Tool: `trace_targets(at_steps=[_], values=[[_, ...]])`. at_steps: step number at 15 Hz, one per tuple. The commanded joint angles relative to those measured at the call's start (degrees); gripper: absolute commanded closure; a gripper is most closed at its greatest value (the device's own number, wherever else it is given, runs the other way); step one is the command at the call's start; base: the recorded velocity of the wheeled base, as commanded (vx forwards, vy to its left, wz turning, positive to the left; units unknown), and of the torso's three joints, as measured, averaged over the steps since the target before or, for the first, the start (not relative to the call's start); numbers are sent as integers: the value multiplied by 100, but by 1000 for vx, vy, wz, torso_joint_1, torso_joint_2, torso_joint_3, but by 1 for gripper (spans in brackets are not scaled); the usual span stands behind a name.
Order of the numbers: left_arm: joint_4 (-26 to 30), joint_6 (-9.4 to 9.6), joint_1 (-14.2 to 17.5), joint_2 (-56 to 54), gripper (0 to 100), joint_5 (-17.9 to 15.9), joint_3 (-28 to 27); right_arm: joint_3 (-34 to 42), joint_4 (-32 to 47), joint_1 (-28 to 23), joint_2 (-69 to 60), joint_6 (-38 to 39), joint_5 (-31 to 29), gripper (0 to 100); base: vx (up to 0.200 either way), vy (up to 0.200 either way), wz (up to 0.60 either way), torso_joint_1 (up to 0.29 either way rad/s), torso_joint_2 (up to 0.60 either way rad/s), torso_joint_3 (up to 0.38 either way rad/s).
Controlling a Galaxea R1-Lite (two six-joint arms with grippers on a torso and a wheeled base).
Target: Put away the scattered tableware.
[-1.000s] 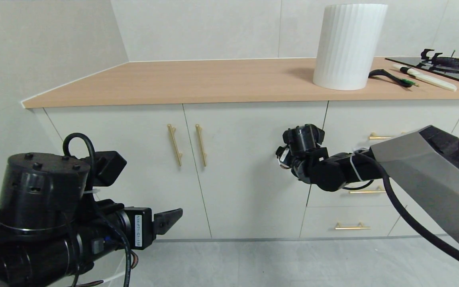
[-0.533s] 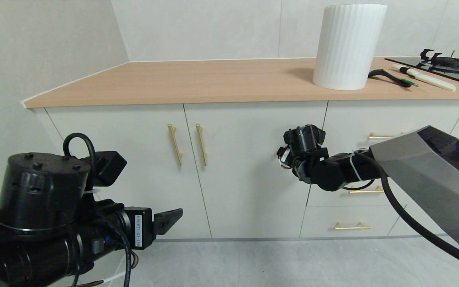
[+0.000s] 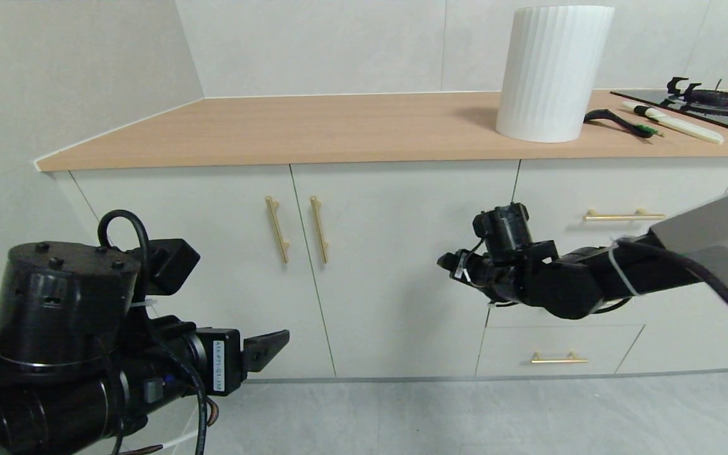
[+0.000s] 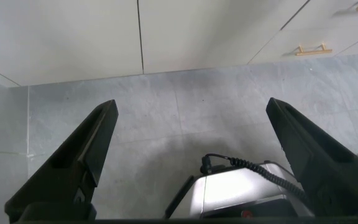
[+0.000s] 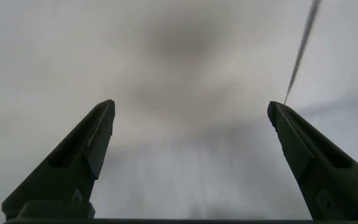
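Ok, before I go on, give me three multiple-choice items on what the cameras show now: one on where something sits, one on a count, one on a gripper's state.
1. Where does the white ribbed container stand?
A) on the floor
B) on the wooden countertop
C) inside an open drawer

2. How many upright gold handles are on the cabinet doors?
A) one
B) two
C) four

3. What state is the right gripper in?
A) shut on a spoon
B) shut on a drawer handle
C) open and empty

Answers:
1 B: its base rests on the wood.
2 B: the head view shows a pair side by side where the two doors meet.
3 C: the right wrist view shows its fingers spread with nothing between them.
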Motion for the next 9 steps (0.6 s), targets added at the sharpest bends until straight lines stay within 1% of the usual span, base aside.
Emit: trace_targets(at_steps=[1,2,3,4,5,6,7,8,9], values=[[-1,2,9,-50,0,2,1,953,-34,36,-1361,-439,880,0,0,0,0,0,0,0],[8,10,9,-147,0,2,10,1059,-26,36,-1642,-518,880,0,0,0,0,0,0,0],[8,107,26,-279,0,2,19,1191,-26,36,-1950,-650,880,0,0,0,0,0,0,0],[-1,283,88,-498,0,-7,80,1419,-26,9,-2302,-843,880,0,0,0,0,0,0,0],[-10,511,308,-815,0,-77,177,1744,-26,-96,-2855,-1072,880,0,0,0,0,0,0,0],[-10,678,404,-1070,0,-139,221,1982,-26,-105,-3312,-1230,862,0,0,0,0,0,0,0],[-1,740,448,-1219,0,-148,247,2122,-26,-114,-3576,-1335,827,0,0,0,0,0,0,0],[-1,960,475,-1720,0,-139,379,2544,-26,-114,-4367,-1634,634,0,0,0,0,0,0,0],[8,1047,501,-2089,0,-139,449,2843,-26,-114,-4859,-1801,484,0,0,0,0,0,0,0]])
